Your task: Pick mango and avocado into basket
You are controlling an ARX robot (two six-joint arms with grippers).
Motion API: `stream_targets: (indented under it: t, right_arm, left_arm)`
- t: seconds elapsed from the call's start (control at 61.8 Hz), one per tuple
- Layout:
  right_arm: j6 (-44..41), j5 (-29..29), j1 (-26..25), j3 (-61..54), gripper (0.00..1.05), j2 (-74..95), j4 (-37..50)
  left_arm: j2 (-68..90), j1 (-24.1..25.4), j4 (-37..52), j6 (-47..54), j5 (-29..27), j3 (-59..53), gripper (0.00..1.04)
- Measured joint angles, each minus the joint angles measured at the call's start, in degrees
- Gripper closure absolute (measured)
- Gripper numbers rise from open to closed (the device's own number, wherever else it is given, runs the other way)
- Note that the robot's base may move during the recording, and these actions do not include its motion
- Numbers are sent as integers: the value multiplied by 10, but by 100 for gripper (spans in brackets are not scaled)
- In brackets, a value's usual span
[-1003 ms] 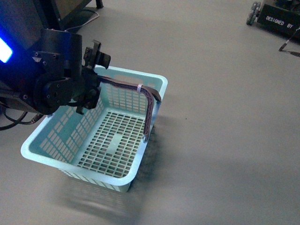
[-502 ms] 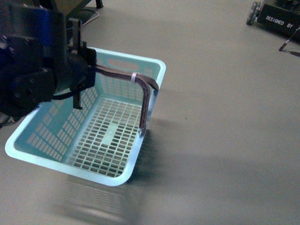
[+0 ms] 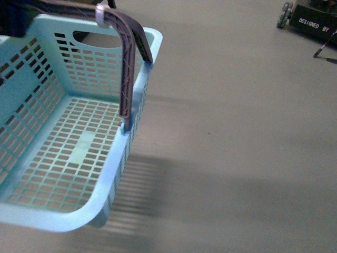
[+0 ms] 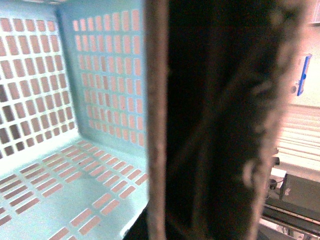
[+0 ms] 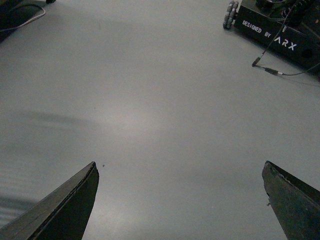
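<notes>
The left hand (image 3: 12, 16) shows only as a dark shape at the upper left corner of the front view. It is clamped on the brown handles (image 3: 129, 58) of the basket (image 3: 58, 217), though its fingers cannot be made out. In the left wrist view one handle fills the frame as a dark, blurred band, with the light blue lattice wall and bottom behind it. A white tie (image 3: 102, 13) binds the two handles just beside the hand. The basket hangs clear of the grey floor (image 3: 237, 132), close to the camera on the robot's left and tilted, with a striped shadow on the floor beneath its near corner.

The right hand (image 5: 182, 200) holds nothing. Its two dark fingertips (image 5: 70, 210) are spread wide over bare floor, well apart from the basket. Beyond it, far off on the robot's right, sits a black box (image 5: 280, 35) lettered "DESIGNED BY ARX", with a thin cable (image 5: 272, 50) trailing from it.
</notes>
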Motion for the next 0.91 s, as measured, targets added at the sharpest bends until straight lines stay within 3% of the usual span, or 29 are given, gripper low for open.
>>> stream_targets:
  t: [0.162, 0.372, 0.631, 0.906]
  right_arm:
    - [0, 0, 0, 0, 8, 0, 0]
    - [0, 0, 0, 0, 8, 0, 0]
    - [0, 0, 0, 0, 8, 0, 0]
    - [0, 0, 0, 0, 8, 0, 0]
  left_arm:
    - [-151, 1, -136, -18, -17, 0, 99]
    - [-256, -10, -227, -45, -35, 2, 99]
    - [-301, -27, -292, -52, -56, 26, 99]
    - [-310, -28, -297, -23, -74, 30, 99]
